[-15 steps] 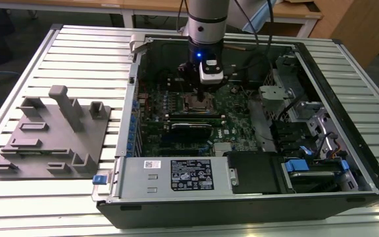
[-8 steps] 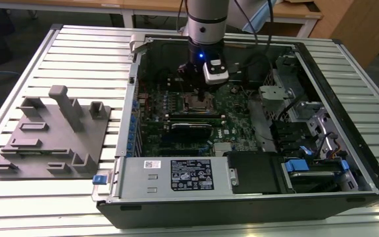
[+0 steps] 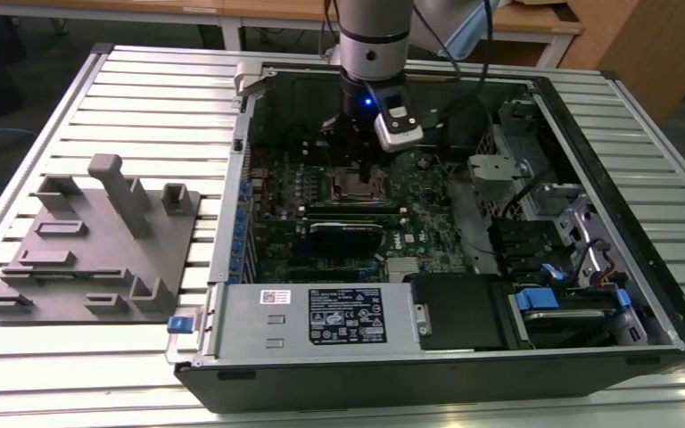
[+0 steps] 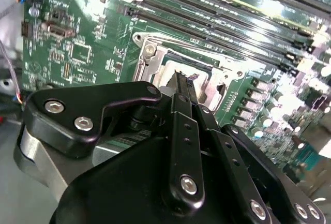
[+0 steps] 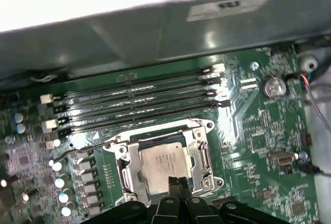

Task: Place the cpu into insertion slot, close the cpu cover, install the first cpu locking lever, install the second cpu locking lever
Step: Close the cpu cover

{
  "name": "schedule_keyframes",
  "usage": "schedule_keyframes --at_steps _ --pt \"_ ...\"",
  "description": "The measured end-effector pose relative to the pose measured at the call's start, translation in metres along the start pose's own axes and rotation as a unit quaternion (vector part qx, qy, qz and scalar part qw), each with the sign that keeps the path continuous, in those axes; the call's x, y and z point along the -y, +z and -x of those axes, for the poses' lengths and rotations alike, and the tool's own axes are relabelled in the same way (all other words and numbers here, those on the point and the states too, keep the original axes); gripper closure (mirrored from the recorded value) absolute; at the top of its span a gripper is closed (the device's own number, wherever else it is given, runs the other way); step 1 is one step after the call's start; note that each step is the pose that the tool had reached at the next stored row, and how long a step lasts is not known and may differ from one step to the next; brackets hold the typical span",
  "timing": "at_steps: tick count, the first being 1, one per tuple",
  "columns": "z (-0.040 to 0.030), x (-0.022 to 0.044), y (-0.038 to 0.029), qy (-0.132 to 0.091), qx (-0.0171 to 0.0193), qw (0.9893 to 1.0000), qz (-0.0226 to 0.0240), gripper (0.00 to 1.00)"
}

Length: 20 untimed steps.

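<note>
The open computer case [image 3: 664,294] holds the green motherboard [image 3: 426,234]. In its insertion slot [image 5: 209,126] the cpu [image 5: 160,161] lies flat, with the cpu cover [image 5: 200,154] framing its edges. The gripper [image 5: 177,183] hangs just over the chip, its fingers [image 5: 171,183] pressed together with nothing between them. In the first wrist view they hide the chip's near edge, in the second wrist view the gripper's body blocks much of the socket, and the locking levers are hard to make out

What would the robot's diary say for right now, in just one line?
gripper: shut, tips over cpu | cpu: sitting in insertion slot | cpu cover: down around cpu
</note>
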<state>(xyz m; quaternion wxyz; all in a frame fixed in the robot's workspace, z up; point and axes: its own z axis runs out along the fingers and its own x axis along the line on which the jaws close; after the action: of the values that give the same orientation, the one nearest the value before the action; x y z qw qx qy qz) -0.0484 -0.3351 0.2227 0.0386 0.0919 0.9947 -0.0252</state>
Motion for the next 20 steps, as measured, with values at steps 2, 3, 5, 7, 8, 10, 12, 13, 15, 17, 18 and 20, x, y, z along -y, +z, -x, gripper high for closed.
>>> schedule_keyframes --at_steps 2,3,5,7,8,10,12,13,15,17,18,20 --pt "0.0000 0.0000 0.0003 -0.017 0.0008 0.9998 0.0015 0.90" --pt "0.0000 0.0000 0.0004 -0.026 0.0012 0.9996 0.0022 0.90" --pt "-0.0001 0.0000 0.0008 -0.045 0.0020 0.9990 0.0037 0.90" --pt "-0.0001 0.0000 0.0011 -0.059 0.0025 0.9982 0.0052 0.90" --pt "-0.0002 0.0000 0.0012 -0.062 0.0025 0.9981 0.0063 0.90" --pt "-0.0002 -0.0001 0.0013 -0.063 0.0025 0.9980 0.0071 0.90" --pt "-0.0001 -0.0001 0.0014 -0.064 0.0025 0.9980 0.0072 0.90" --pt "-0.0001 -0.0001 0.0014 -0.064 0.0024 0.9979 0.0072 0.90" --pt "0.0001 -0.0001 0.0017 -0.064 -0.0100 0.9979 0.0061 0.90" --pt "0.0002 -0.0001 0.0018 -0.065 -0.0206 0.9977 0.0048 0.90" --pt "0.0002 -0.0001 0.0018 -0.065 -0.0207 0.9977 0.0048 0.90" --pt "0.0002 -0.0001 0.0019 -0.065 -0.0207 0.9977 0.0050 0.90"
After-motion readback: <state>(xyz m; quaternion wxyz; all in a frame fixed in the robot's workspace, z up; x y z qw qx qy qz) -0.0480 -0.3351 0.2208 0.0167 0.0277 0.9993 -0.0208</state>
